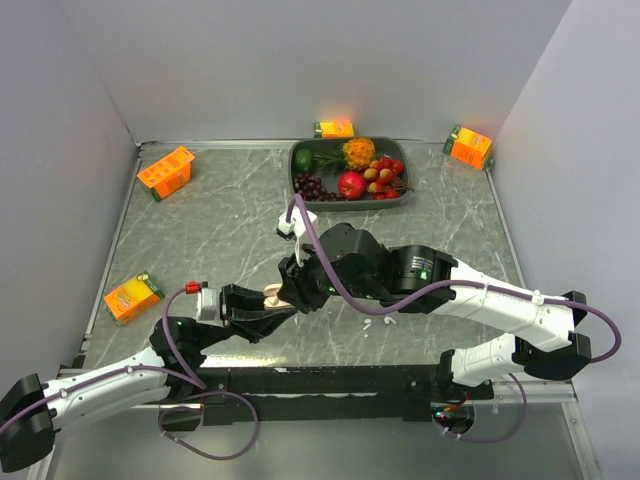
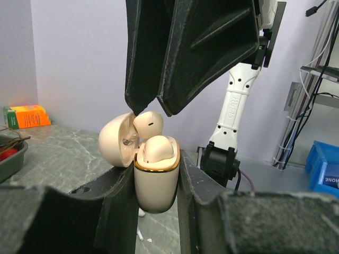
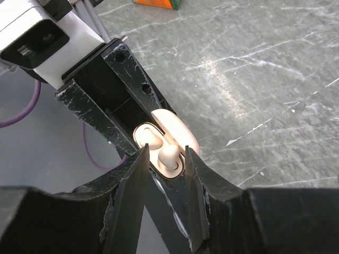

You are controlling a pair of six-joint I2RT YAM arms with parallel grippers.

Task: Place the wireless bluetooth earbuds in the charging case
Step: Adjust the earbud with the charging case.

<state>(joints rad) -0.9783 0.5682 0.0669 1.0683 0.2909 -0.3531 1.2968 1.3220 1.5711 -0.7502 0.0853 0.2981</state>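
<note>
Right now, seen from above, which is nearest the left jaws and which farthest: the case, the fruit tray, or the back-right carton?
1. Case: in their grip, mid-table.
2. Fruit tray: back, centre.
3. Carton: back-right corner.

walls (image 1: 300, 60): pale lilac | tabletop (image 1: 220, 220): grey veined marble | blue bin (image 2: 324, 172): far right

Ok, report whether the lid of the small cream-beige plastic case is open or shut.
Open. The hinged lid is swung back beside the cream-beige case, a cream earbud seated inside.
</note>
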